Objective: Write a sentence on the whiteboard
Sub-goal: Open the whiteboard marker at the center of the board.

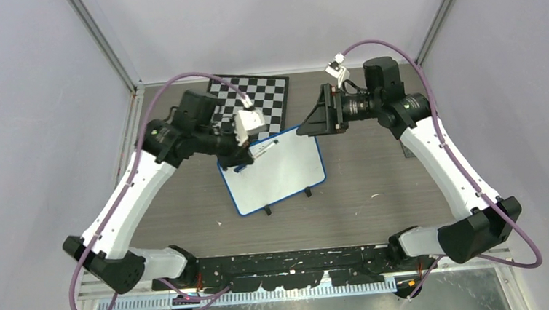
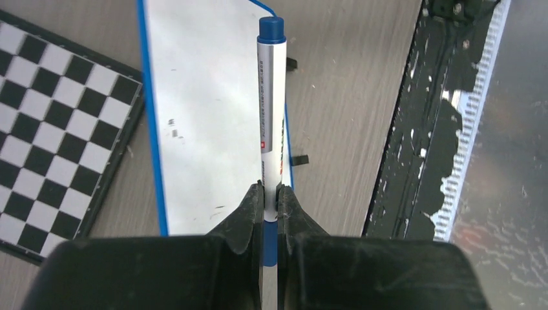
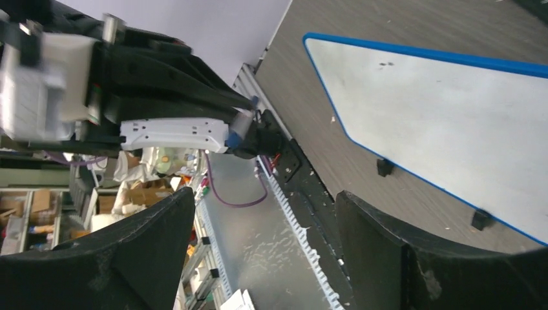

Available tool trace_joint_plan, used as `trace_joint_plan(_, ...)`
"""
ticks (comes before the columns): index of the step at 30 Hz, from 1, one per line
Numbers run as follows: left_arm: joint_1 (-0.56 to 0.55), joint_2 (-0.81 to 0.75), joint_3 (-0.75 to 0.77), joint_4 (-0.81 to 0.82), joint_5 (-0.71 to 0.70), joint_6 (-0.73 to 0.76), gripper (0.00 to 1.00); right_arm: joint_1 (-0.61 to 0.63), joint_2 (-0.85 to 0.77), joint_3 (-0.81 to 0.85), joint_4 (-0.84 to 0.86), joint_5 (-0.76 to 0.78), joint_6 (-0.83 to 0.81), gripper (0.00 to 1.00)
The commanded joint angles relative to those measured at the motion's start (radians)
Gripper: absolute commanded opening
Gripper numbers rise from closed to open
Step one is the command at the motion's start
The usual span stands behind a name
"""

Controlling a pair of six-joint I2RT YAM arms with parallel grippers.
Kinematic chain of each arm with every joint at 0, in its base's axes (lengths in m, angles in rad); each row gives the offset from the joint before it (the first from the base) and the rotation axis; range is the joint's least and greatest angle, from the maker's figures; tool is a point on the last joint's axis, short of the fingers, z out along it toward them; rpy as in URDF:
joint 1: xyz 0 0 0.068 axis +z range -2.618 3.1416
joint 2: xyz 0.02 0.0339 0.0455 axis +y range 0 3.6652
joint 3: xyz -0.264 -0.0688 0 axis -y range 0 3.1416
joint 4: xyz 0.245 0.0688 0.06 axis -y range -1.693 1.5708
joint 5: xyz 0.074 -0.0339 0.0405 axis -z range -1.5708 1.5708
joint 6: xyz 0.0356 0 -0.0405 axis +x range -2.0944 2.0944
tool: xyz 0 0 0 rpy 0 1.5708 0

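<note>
Two arms reach forward and bend inward toward each other. The left gripper (image 2: pixel 270 194) is pressed together on the lower barrel of a white marker (image 2: pixel 271 97), whose blue end points away from the pincer. The whiteboard (image 2: pixel 194 129) lies flat directly beneath and ahead of this pincer, and a chessboard (image 2: pixel 52 129) lies beside it to the pincer's left. The right gripper (image 1: pixel 306 120) is spread wide and holds nothing. It hovers just beside the whiteboard's far right corner.

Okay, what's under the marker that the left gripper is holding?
Under the marker is the whiteboard, white and unwritten but for small dark specks, its blue rim just alongside. The left gripper hides the part of the board beneath it.
</note>
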Motion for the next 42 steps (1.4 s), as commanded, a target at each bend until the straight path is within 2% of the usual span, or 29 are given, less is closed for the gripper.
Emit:
trace_joint_plan(1, -0.127, 0.071, 0.038, -0.027, -0.108, -0.016, 0.0, 0.063, -0.013, 0.012, 0.045, -0.009, 0.056, 0.82)
trace_joint_plan(4, -0.16, 0.095, 0.051, -0.013, -0.111, -0.037, 0.0, 0.098, 0.001, 0.006, 0.002, 0.021, 0.018, 0.74)
trace_joint_plan(13, -0.219, 0.13, 0.082, 0.0, -0.111, -0.03, 0.0, 0.191, 0.06, -0.027, -0.053, 0.068, -0.054, 0.7)
trace_joint_plan(19, -0.247, 0.142, 0.088, 0.014, -0.123, -0.043, 0.0, 0.222, 0.091, 0.002, -0.054, 0.07, -0.056, 0.48)
trace_joint_plan(29, -0.266, 0.166, 0.121, 0.03, -0.153, -0.078, 0.0, 0.268, 0.115, 0.0, -0.077, 0.086, -0.081, 0.46)
trace_joint_plan(34, -0.271, 0.167, 0.126, 0.035, -0.146, -0.087, 0.0, 0.276, 0.127, 0.008, -0.08, 0.094, -0.081, 0.37)
trace_joint_plan(42, -0.278, 0.17, 0.138, 0.037, -0.126, -0.096, 0.0, 0.29, 0.145, 0.022, -0.076, 0.094, -0.076, 0.33)
